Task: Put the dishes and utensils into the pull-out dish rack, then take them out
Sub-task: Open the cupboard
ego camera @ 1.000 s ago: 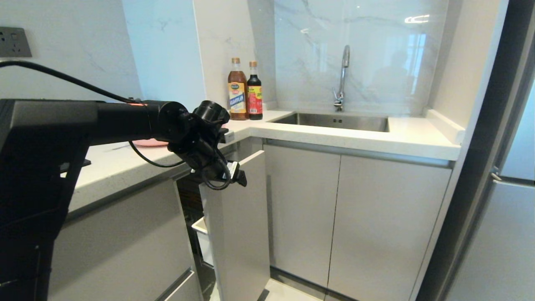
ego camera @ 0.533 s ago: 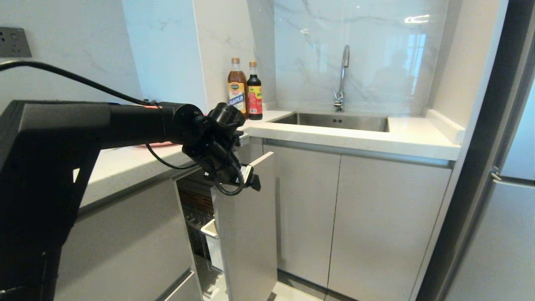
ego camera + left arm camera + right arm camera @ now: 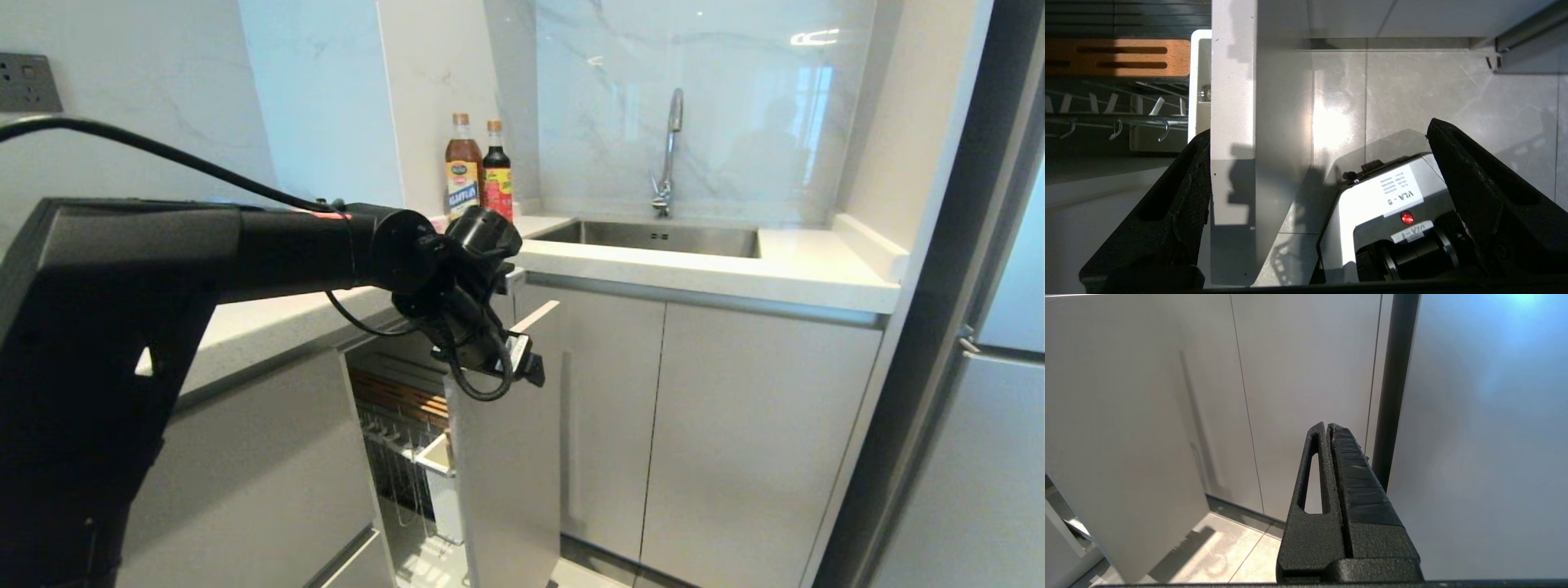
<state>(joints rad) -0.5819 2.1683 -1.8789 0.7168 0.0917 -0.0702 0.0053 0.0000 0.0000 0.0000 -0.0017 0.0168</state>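
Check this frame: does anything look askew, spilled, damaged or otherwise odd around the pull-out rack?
Nothing stands out. The pull-out dish rack is partly drawn out, its front panel upright and square; the left gripper straddles the panel's top edge with jaws wide. No spill or damage shows on the counter.

Two bottles stand together at the back corner of the bench. One sink with one tap is set into it. One wall socket. One pull-out rack, with one wooden strip showing three slots. Two claws: left, right.
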